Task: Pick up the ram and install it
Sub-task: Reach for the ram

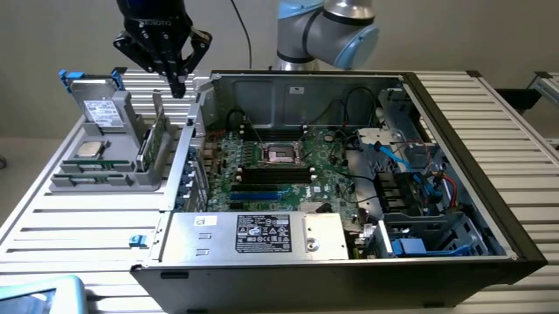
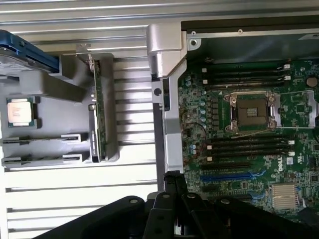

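Note:
The ram (image 1: 148, 148) is two thin green sticks standing on their long edges in slots at the front of a grey holder (image 1: 105, 180), left of the open computer case. From the wrist camera the ram (image 2: 100, 117) is seen edge-on. My black gripper (image 1: 178, 84) hangs to the right of the holder, well higher than the ram and beside the case wall. Its fingers meet at a point, shut on nothing. The gripper (image 2: 173, 176) looks down near the case's edge. Empty dark memory slots (image 2: 249, 145) lie by the processor socket (image 2: 249, 110) on the motherboard (image 1: 271, 163).
The holder also carries a square silver processor chip (image 1: 90, 149) and an upright drive (image 1: 105, 112) in a blue-handled bracket. Inside the case (image 1: 454, 163) sit a power supply (image 1: 262, 234), cables and drive cages. The slatted metal table (image 1: 78, 222) spreads around.

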`<state>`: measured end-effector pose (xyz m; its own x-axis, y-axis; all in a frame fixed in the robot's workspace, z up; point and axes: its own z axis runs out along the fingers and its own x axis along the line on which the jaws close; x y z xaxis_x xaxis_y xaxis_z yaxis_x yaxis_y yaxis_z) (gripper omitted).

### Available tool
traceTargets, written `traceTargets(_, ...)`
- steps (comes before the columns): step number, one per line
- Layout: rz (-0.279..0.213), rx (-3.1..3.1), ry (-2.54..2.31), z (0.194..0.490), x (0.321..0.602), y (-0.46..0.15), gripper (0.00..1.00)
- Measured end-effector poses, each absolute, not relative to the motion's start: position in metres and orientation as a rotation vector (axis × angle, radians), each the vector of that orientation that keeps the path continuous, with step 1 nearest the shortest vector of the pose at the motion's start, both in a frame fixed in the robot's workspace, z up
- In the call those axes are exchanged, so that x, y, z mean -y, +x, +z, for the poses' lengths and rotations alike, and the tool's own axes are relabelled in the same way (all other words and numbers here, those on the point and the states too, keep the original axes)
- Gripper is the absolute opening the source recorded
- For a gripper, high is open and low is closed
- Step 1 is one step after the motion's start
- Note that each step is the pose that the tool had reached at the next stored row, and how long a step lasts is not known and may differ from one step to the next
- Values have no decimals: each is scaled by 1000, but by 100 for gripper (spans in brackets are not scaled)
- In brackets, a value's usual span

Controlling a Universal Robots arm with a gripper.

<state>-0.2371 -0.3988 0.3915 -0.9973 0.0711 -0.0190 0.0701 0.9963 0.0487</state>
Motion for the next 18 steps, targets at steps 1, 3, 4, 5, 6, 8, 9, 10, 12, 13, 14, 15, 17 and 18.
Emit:
traceTargets(1, 75, -3118, 110, 391, 399, -242, 11)
traceTargets(3, 75, -3118, 110, 391, 399, -251, 11)
traceTargets(4, 75, -3118, 110, 391, 399, -255, 11)
traceTargets(5, 75, -3118, 110, 391, 399, -260, 11)
traceTargets(6, 75, -3118, 111, 391, 399, -264, 11)
traceTargets(8, 75, -3118, 110, 390, 399, -273, 11)
traceTargets(9, 75, -3118, 110, 390, 399, -278, 11)
traceTargets(10, 75, -3118, 110, 390, 399, -282, 11)
traceTargets(12, 74, -3118, 111, 389, 399, -291, 11)
traceTargets(13, 74, -3118, 110, 388, 399, -296, 11)
traceTargets(14, 74, -3118, 110, 388, 399, -301, 11)
traceTargets(15, 74, -3118, 110, 387, 399, -305, 11)
traceTargets(17, 74, -3118, 110, 386, 399, -314, 11)
traceTargets(18, 74, -3118, 111, 385, 399, -319, 11)
